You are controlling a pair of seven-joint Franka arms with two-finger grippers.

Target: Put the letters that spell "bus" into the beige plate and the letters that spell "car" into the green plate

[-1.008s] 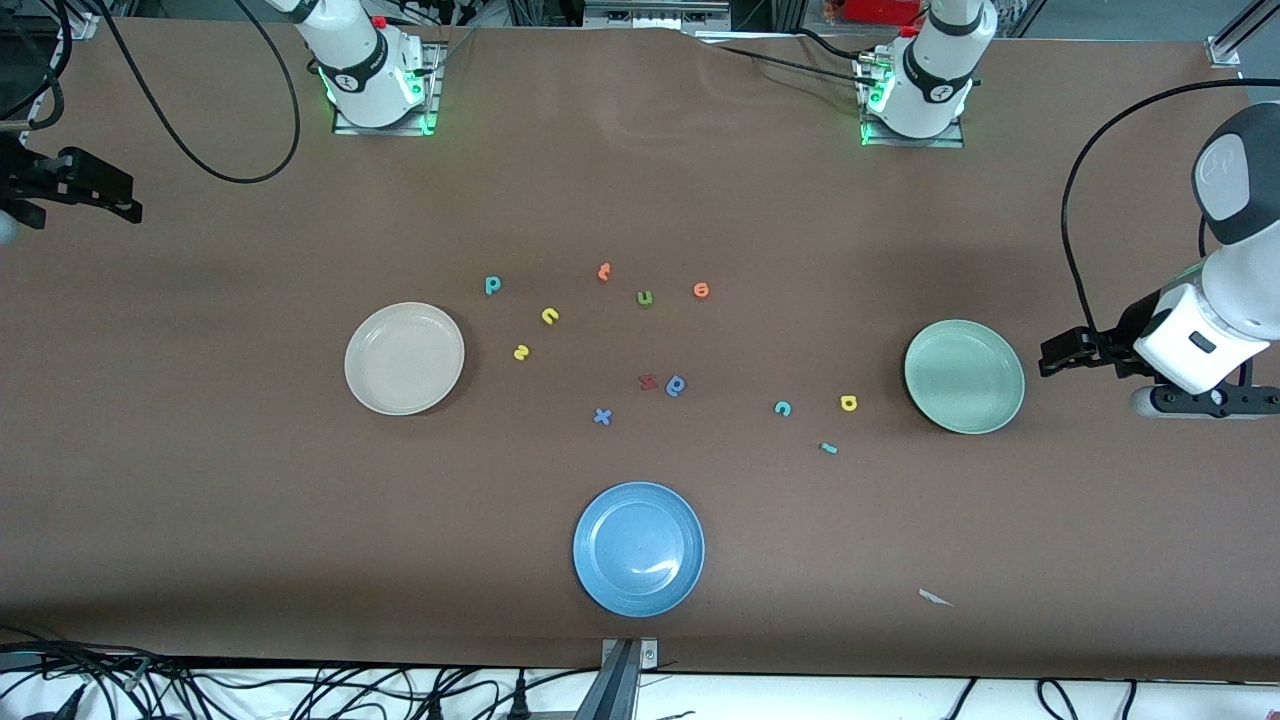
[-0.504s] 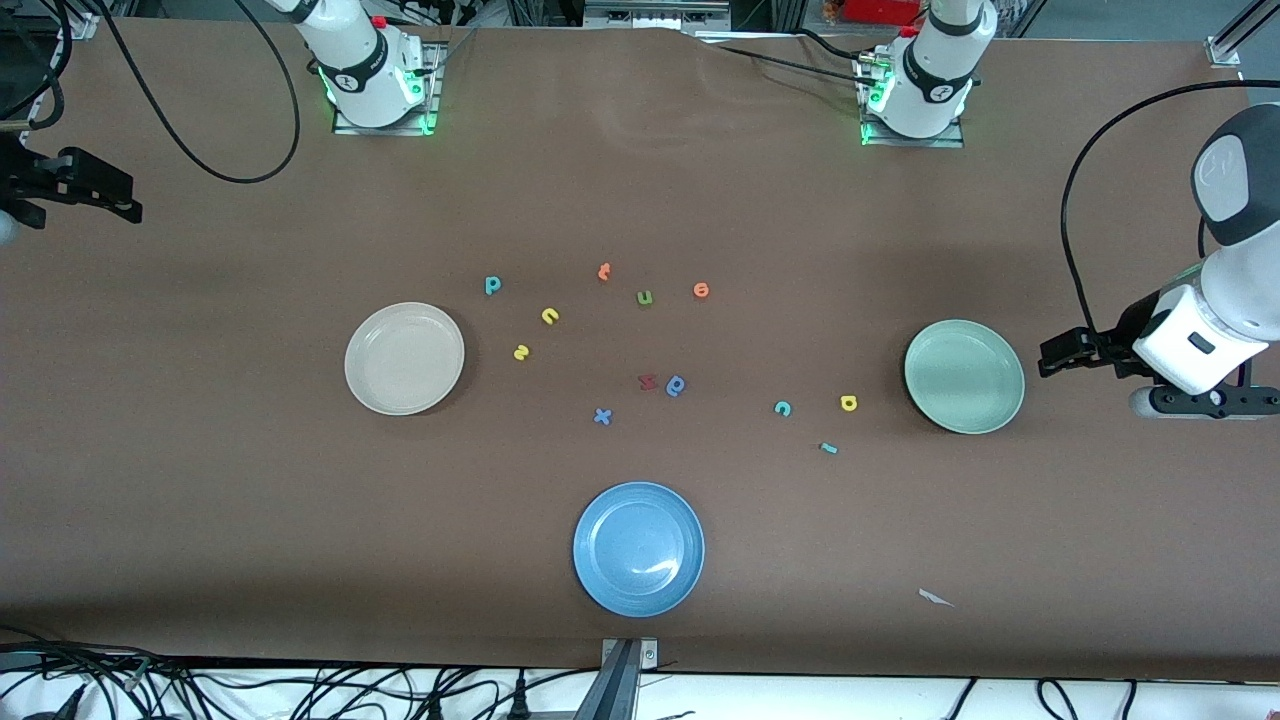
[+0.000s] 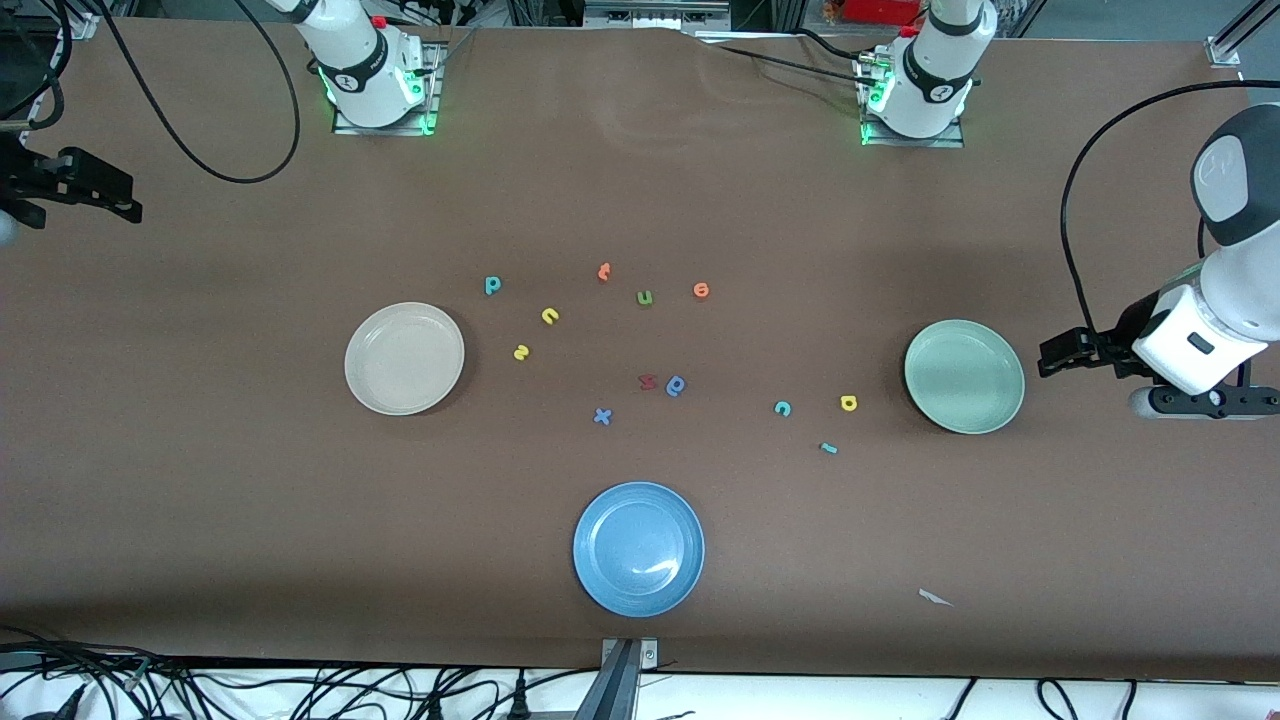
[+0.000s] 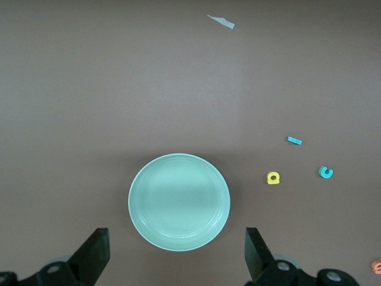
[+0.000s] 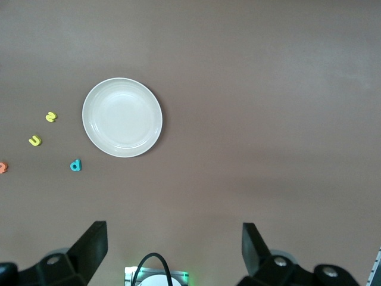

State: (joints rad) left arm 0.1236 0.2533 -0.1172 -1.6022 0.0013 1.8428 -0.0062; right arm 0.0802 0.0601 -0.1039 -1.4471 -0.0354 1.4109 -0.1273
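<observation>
The beige plate [image 3: 404, 358] lies toward the right arm's end, with the teal b [image 3: 492, 286], yellow u [image 3: 550, 316] and yellow s [image 3: 521, 352] beside it. The green plate [image 3: 964, 376] lies toward the left arm's end, next to the yellow a [image 3: 849, 403], teal c [image 3: 783, 408] and thin teal r [image 3: 828, 448]. My left gripper [image 4: 176, 241] hangs open and empty high above the green plate's [image 4: 178, 202] edge. My right gripper [image 5: 174, 231] is open and empty, high over bare table beside the beige plate [image 5: 122, 117].
A blue plate [image 3: 638, 548] sits nearest the front camera. Mid-table lie an orange t [image 3: 604, 271], green u [image 3: 645, 297], orange e [image 3: 701, 290], red letter [image 3: 648, 381], blue round letter [image 3: 676, 385] and blue x [image 3: 602, 416]. A white paper scrap [image 3: 935, 598] lies near the front edge.
</observation>
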